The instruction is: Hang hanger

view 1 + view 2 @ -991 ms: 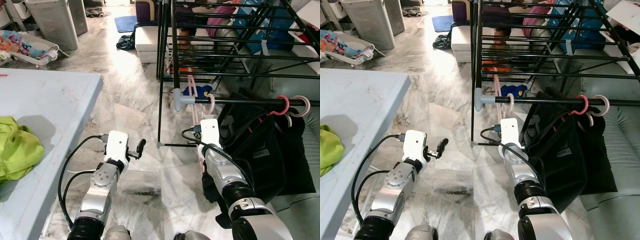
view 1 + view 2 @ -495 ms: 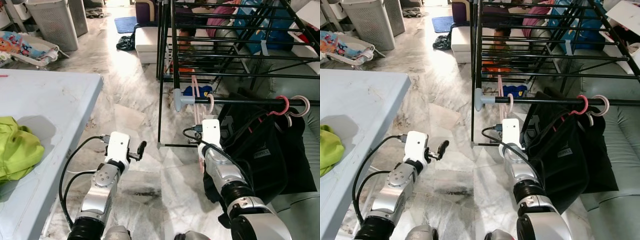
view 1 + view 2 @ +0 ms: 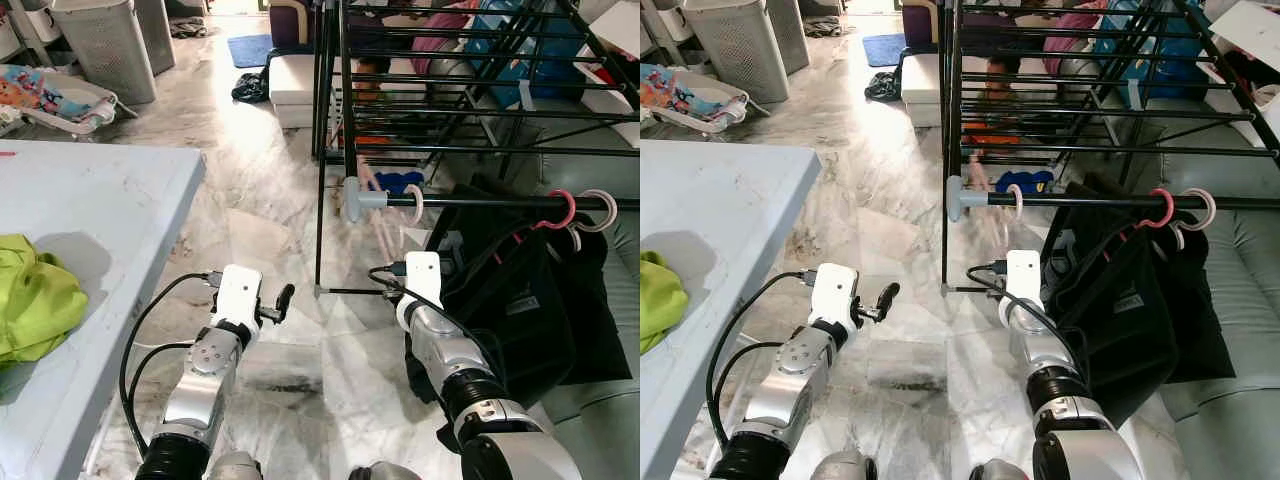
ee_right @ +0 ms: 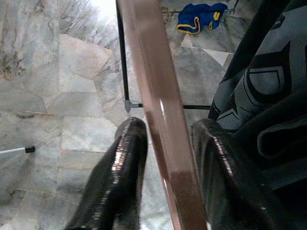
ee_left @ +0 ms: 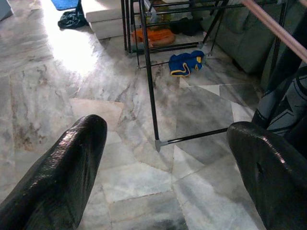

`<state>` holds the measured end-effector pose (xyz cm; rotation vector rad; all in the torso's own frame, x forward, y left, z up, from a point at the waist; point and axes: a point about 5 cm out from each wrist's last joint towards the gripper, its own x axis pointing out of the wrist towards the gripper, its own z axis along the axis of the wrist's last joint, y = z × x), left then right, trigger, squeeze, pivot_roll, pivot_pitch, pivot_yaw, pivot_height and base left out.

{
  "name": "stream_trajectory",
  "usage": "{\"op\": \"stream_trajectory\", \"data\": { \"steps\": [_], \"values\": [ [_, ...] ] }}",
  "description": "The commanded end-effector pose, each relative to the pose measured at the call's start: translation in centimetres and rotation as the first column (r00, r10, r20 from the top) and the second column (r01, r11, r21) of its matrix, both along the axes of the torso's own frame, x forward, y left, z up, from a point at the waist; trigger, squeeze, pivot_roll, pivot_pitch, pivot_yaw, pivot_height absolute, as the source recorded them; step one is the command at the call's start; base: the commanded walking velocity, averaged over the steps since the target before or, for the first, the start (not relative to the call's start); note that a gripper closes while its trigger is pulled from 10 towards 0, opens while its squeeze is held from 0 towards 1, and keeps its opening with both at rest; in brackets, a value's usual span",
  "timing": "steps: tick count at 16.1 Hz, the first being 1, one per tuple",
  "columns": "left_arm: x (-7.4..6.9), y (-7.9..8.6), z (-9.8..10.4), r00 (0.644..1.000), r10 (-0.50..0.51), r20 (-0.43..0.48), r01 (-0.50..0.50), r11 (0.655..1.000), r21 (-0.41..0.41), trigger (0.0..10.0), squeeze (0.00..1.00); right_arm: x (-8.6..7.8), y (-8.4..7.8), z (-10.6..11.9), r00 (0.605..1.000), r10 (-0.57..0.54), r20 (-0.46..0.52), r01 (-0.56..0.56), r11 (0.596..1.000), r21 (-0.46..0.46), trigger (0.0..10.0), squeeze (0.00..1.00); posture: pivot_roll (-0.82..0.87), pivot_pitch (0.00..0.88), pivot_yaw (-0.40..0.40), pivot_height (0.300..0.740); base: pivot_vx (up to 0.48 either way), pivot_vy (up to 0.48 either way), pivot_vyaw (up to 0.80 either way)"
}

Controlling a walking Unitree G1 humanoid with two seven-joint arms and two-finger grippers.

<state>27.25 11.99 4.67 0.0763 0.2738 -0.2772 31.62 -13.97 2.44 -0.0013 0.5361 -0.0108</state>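
**Hanger hooked on the rail, right hand not yet let go**

The hanger (image 4: 160, 120) is a pale pink one. Its hook (image 3: 413, 203) is looped over the black rail (image 3: 480, 202) of the drying rack (image 3: 420, 80), near the rail's grey end cap (image 3: 352, 198), and its arm slants down from there into the right hand (image 4: 165, 158). In the right wrist view the pink bar runs between the two black fingers (image 4: 122, 167), which sit closely on either side of it, so the hand is grasping the hanger. Directly above that hand is the rail; just beside it, on its outer side, hangs a dark garment (image 3: 520, 300), and further along the rail sit a red hook (image 3: 566, 208) and a white hook (image 3: 603, 208).

The left hand (image 3: 283, 298) is held low over the marble floor (image 3: 270, 220), fingers spread wide apart with nothing between them, well apart from the rack.

By my reading, the hanging itself looks done or all but done: the hook appears to bear on the rail. What is left is for the right hand to release and draw clear without dragging the hanger off.
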Motion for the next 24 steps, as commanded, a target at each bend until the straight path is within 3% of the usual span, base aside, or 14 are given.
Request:
{"op": "stream_trajectory", "data": {
  "steps": [1,8,15,19,24],
  "values": [
    [0.2,0.0,0.1,1.0,-0.005,-0.003,0.005,1.0,0.012,10.0,0.0,0.3,-0.2,0.4,1.0,-0.004,0.021,0.004,1.0,-0.003,10.0,1.0,0.05,0.0,-0.001,0.74,0.0,0.0,0.0],
    [0.2,0.1,0.1,1.0,-0.003,-0.005,0.003,1.0,0.012,10.0,0.0,0.0,-0.7,1.6,0.992,0.023,0.127,-0.014,0.997,-0.069,10.0,1.0,0.05,0.0,-0.002,0.74,0.0,0.0,0.0],
    [-0.1,0.1,-0.2,1.0,-0.013,-0.017,0.013,1.0,0.016,10.0,0.0,-2.4,-1.5,2.6,0.975,0.002,0.224,0.012,0.998,-0.065,10.0,1.0,0.05,0.0,-0.003,0.74,0.0,0.0,0.0],
    [-0.8,1.1,0.6,0.999,0.028,0.029,-0.028,0.999,-0.015,10.0,0.0,-4.6,-3.1,3.5,0.955,-0.007,0.298,0.032,0.996,-0.08,10.0,1.0,0.04,0.0,-0.002,0.74,0.0,0.0,0.0],
    [-1.3,0.8,0.6,0.999,0.02,0.035,-0.019,1.0,-0.023,10.0,0.0,-6.3,-3.5,3.7,0.952,-0.019,0.304,0.038,0.998,-0.054,10.0,1.0,0.03,0.0,-0.003,0.74,-0.058,0.0,0.0]
  ]
}}
